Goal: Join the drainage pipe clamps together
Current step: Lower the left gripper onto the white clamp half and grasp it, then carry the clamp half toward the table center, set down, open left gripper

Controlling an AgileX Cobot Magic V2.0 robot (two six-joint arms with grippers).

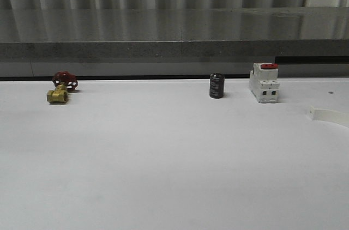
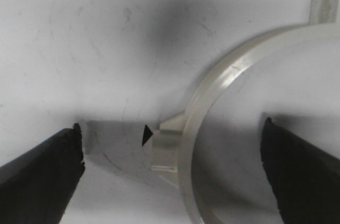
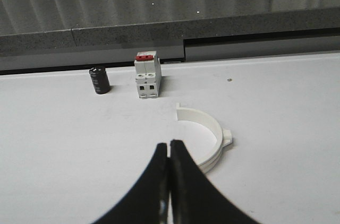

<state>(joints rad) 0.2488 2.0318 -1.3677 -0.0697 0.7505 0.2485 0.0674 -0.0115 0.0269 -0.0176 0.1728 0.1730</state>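
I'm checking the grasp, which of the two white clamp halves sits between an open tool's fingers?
The clamp half between the left tool fingers; the other clamp half lies beyond the shut right tool.

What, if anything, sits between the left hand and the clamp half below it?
Nothing visible. In the left wrist view the left hand is open, its fingers straddling the clamp half on bare table, flange tab between them.

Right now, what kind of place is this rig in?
Probably a lab or test bench, not a home. A plain white table carries unrelated hardware samples: a brass valve, a black capacitor, a breaker and a white pipe clamp half, with a grey stone ledge behind.
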